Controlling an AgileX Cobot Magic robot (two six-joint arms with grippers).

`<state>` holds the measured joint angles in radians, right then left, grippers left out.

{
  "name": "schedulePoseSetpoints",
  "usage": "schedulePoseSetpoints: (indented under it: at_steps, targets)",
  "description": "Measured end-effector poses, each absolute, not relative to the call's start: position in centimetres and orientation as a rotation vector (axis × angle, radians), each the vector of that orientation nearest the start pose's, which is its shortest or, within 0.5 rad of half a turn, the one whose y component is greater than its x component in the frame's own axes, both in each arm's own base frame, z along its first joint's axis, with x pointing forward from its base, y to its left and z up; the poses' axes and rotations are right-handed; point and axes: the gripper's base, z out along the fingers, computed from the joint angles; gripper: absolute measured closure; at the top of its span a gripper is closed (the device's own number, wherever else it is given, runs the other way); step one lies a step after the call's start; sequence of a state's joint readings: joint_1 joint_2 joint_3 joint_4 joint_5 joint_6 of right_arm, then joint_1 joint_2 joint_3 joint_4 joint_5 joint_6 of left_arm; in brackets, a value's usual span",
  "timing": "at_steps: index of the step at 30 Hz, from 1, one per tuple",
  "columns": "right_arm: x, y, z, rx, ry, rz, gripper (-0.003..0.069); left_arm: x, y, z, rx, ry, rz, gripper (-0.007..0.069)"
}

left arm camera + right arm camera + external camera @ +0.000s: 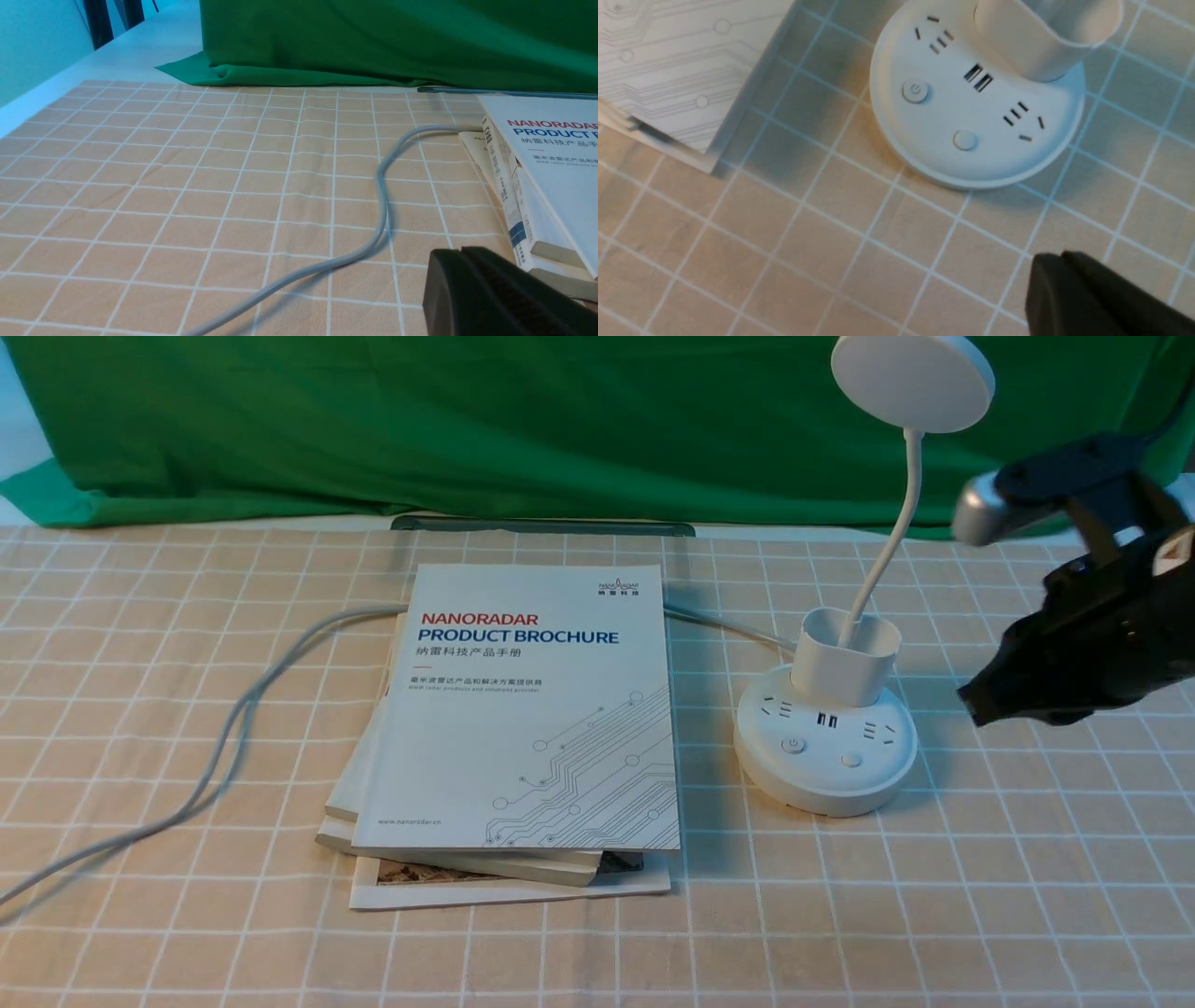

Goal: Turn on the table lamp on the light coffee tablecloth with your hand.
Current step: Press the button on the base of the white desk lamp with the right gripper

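Observation:
The white table lamp (826, 747) stands on the light coffee tablecloth (1027, 859) at centre right, its disc head (912, 378) up at the top. Its round base (976, 107) carries sockets, a power button (915, 90) and a plain button (965, 139). My right gripper (971, 702) is shut and empty, hovering just right of the base, above the cloth; in the right wrist view its tip (1057, 259) is short of the base. My left gripper (460, 254) is shut and empty, low over the cloth beside the books; it does not show in the front view.
A stack of brochures and books (523, 728) lies left of the lamp. A grey cable (224, 747) runs from the lamp under the books and off to the left. A green backdrop cloth (467, 420) hangs at the back.

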<state>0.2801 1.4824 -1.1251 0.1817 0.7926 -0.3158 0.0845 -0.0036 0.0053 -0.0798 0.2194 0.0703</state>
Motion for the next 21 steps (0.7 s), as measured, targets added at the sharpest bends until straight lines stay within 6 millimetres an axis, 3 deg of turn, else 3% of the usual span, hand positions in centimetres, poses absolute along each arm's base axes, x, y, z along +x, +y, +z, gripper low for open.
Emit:
schedulePoseSetpoints:
  at_steps: [8,21]
  targets:
    - [32.0,10.4,23.5,-0.619,2.614,0.194,0.0631,5.6,0.3,19.2,-0.066,1.703,0.043,0.0603]
    - [34.0,12.3,19.8,-0.626,2.578,0.186,0.0631,5.6,0.3,19.2,-0.066,1.703,0.043,0.0603]
